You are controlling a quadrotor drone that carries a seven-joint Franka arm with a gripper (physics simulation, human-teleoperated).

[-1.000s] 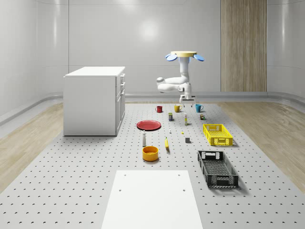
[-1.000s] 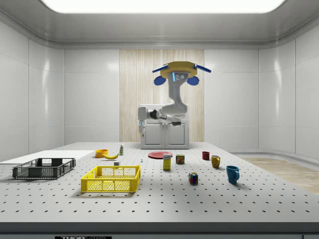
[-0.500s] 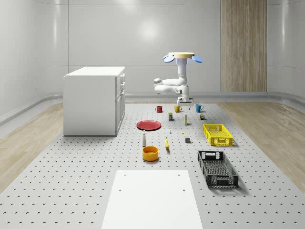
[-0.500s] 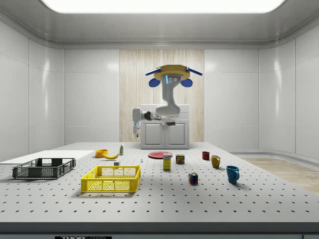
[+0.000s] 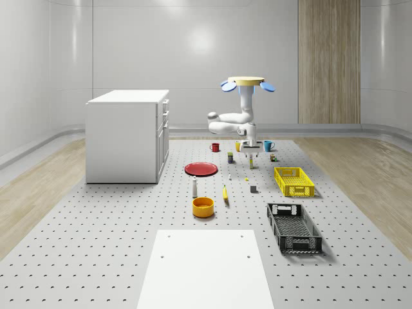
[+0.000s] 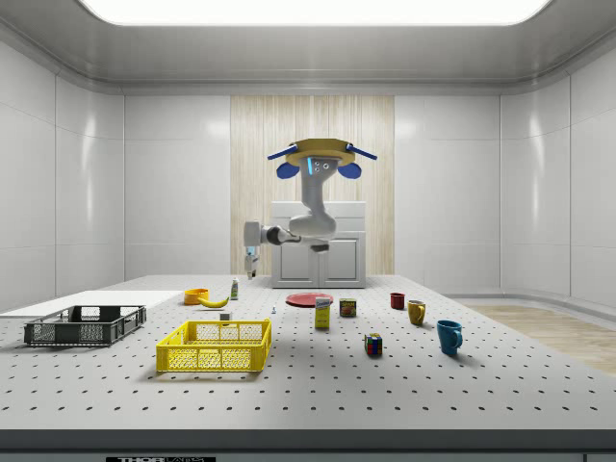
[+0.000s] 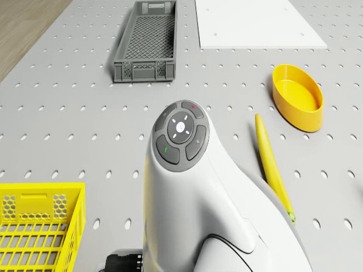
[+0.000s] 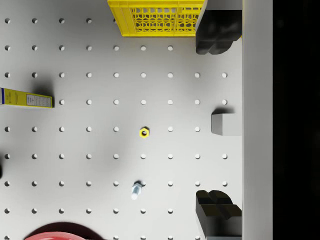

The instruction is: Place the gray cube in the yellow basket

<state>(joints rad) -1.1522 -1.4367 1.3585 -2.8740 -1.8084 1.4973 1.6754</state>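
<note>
Nearest the whole-scene camera: black crate (image 5: 294,227), at 5 o'clock from the cube on that view's clock face.
Cube: gray cube (image 5: 253,189) sits flat on the table (image 5: 116,257), apart from everything else.
Cube, wrist view: cube (image 8: 225,124) lies in line between the two fingers, far below them, at the picture's edge.
Handling: it looks small, rigid, light and not fragile, with smooth faces that could slip. My judgement is to pinch two opposite flat sides, centred, with the fingers square to them.
Basket: yellow basket (image 5: 294,181) at 3 o'clock from the cube, near but apart, with nothing in it.
Gripper: gripper (image 5: 251,149) at 12 o'clock from the cube, well above the table, pointing down. In the wrist view the gripper (image 8: 216,123) has its fingers (image 8: 215,32) spread wide, holding nothing.
Next: it must descend while moving on toward the cube.
Drone: drone (image 5: 248,82) hovers high over the table's far half, above the gripper.
</note>
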